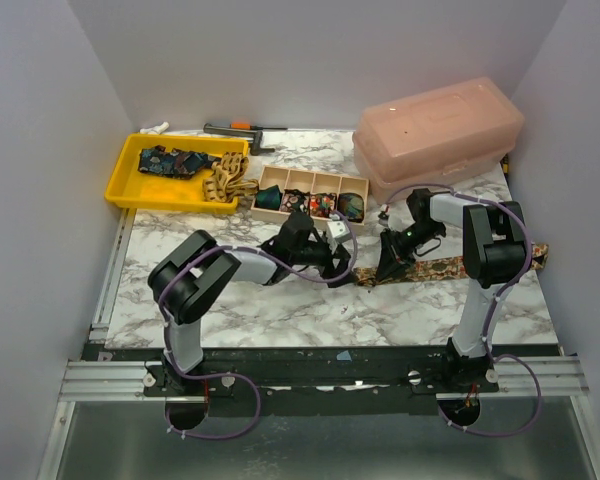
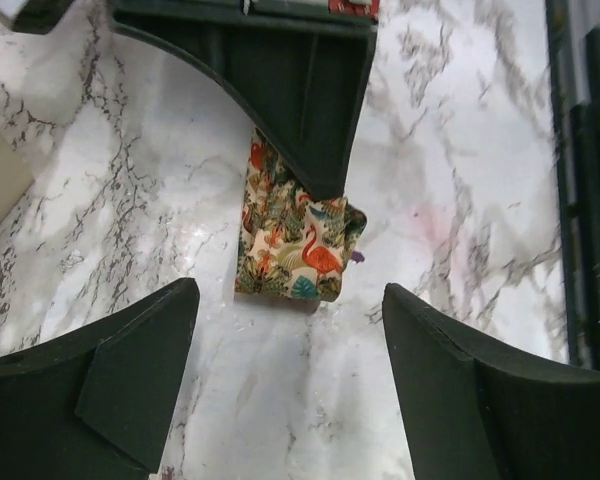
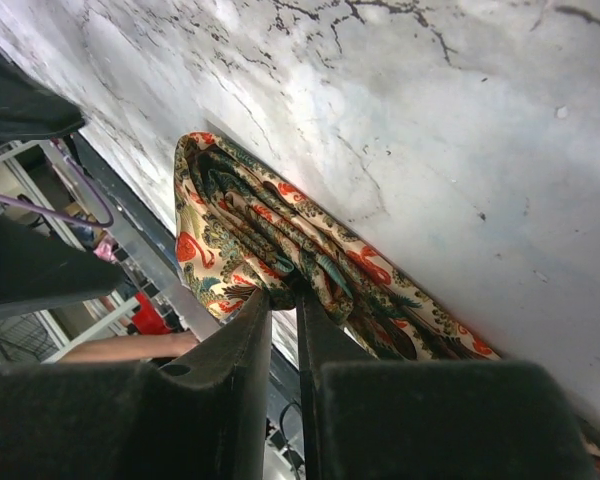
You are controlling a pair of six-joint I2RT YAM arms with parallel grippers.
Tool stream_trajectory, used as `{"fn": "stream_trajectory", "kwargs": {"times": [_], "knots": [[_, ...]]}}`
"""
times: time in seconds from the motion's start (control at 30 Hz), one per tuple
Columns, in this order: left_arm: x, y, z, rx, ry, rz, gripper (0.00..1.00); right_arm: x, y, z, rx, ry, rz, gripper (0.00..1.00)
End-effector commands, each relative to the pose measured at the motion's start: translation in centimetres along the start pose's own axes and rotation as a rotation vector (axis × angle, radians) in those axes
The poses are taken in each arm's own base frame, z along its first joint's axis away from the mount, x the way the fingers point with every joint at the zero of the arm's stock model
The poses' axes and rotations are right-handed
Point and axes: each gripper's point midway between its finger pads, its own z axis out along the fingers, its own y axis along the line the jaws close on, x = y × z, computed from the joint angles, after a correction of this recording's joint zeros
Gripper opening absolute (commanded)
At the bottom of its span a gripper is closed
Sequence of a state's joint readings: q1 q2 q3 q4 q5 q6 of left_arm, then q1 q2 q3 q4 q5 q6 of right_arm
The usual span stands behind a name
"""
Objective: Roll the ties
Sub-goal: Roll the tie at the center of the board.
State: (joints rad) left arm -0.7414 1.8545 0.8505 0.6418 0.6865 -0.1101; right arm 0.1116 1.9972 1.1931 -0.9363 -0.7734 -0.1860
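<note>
Flamingo-print tie (image 1: pixel 440 268), cream ground with red birds and green leaves, lying along the marble worktop (image 1: pixel 280 310) at centre right of the top view, its left end folded over. Right pincer (image 3: pixel 285 300) nearly together, clamped on the folded end. Left pincer (image 2: pixel 288 310) wide apart beside that end, touching nothing.

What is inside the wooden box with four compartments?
Each compartment of the wooden box holds one rolled tie, with the teal tie leftmost and the dark green tie rightmost. The floor beneath them is hidden.
</note>
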Motion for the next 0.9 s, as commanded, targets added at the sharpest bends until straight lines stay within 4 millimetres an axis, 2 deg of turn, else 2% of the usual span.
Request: {"fn": "stream_trajectory", "kwargs": {"times": [0.0,0.17,0.37,0.63,0.87], "knots": [[2.0,0.9,1.5,-0.008,0.077,0.249,0.78,-0.8,-1.4,0.0,0.058,-0.005,-0.075,0.16],[2.3,2.2,3.3,-0.045,0.083,0.346,0.79,-1.2,-1.6,-0.3,0.077,-0.012,-0.112,0.16],[3.1,2.3,4.8,0.007,0.096,0.413,0.80,-1.2,-1.7,-0.6,0.090,-0.008,-0.144,0.16],[4.3,1.5,6.1,0.087,0.147,0.384,0.74,-1.8,-1.6,-0.8,0.093,-0.024,-0.170,0.16],[5.4,0.2,6.8,0.137,0.183,0.324,0.74,-1.9,-1.5,-0.6,0.082,-0.028,-0.169,0.16]]}}
